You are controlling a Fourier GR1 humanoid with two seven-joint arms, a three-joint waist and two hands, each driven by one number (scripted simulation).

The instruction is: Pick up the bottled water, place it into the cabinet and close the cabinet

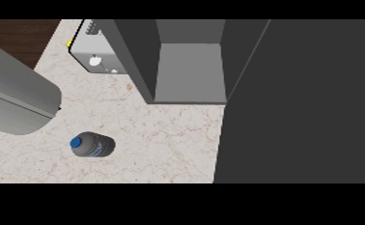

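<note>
I count one bottled water (92,145), blue cap pointing left, lying on the marbled counter (164,142) near the lower left, well apart from the one open cabinet (189,72) with its bare grey shelf. One grey rounded object stands at the left edge, one silver appliance (96,50) sits beside the cabinet, and I see neither hand, so I cannot tell their state.
</note>
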